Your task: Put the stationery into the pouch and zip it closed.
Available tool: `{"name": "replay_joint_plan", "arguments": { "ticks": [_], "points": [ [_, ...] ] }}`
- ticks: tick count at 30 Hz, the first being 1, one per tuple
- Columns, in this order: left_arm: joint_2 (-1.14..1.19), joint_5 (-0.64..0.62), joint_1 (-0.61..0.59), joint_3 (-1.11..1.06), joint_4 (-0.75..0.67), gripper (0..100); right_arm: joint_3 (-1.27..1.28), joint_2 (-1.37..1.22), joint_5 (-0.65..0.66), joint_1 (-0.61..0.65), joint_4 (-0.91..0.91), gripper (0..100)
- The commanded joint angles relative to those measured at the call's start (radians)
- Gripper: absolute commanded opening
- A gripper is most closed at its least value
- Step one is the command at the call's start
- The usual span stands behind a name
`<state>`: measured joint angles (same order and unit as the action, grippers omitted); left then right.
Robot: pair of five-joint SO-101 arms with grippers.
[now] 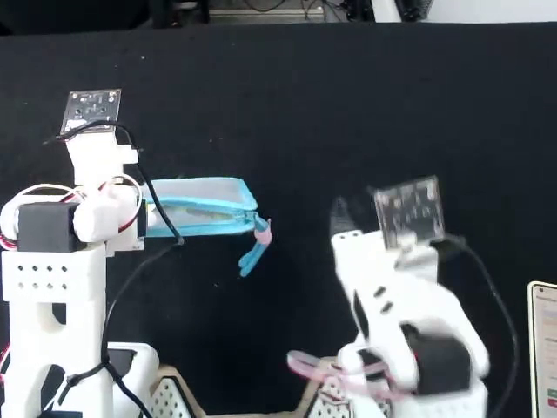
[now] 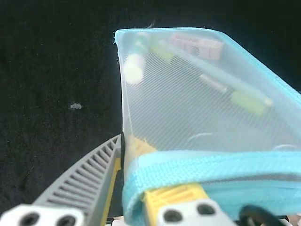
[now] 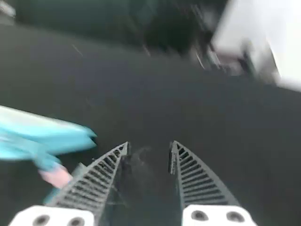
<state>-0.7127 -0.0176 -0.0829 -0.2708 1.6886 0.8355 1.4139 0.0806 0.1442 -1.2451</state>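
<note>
High view looks down on a black table [image 1: 348, 104], and the pouch [image 1: 204, 209] is up off it, held at one end by the left gripper [image 2: 127, 150]. That gripper is pinched tight on the edge of the pouch, with one finger on each side of the see-through wall.

From the left wrist view I can see the stationery [image 2: 235, 96] is inside the pouch. There are some pens, a small white round thing [image 2: 133, 68] and a pink block [image 2: 197, 44]. No stationery lies out on the table.

So I think the putting-in part is done, and the zip part is the one in hand. The zip pull [image 1: 261, 231] has a pink tag and a blue strap [image 1: 251, 257]. It hangs at the far end of the pouch, away from the left gripper. I cannot tell if the zip is closed all the way.

The right gripper [image 3: 149, 143] is open with nothing in it. Its two fingers are apart and point at the bare table. The pink tag and the blue end of the pouch are just off to one side of it, near but not touching.

Next, I think someone should check the zip. If it is not closed, the right gripper needs to line up on the pink tag, pinch it, and pull it along the top. The left gripper needs to hold the pouch firm.
</note>
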Motion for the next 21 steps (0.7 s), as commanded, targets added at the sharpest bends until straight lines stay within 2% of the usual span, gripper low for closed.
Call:
{"name": "replay_joint_plan", "arguments": {
  "ticks": [1, 7, 11, 14, 21],
  "points": [
    [0.002, 0.003, -0.022, -0.002, 0.005, 3, 0.222, -0.119, 0.012, -0.207, 0.054, 12.4],
    [0.002, 0.003, -0.022, -0.002, 0.005, 3, 0.369, -0.252, 0.181, -0.365, 0.167, 12.4],
    [0.002, 0.003, -0.022, -0.002, 0.005, 3, 0.378, -0.302, 0.428, -0.428, 0.140, 12.4],
    [0.002, 0.003, -0.022, -0.002, 0.005, 3, 0.371, -0.332, 0.539, -0.462, 0.055, 12.4],
    [0.002, 0.003, -0.022, -0.002, 0.005, 3, 0.377, -0.429, 0.572, -0.551, 0.009, 13.9]
  ]
}}
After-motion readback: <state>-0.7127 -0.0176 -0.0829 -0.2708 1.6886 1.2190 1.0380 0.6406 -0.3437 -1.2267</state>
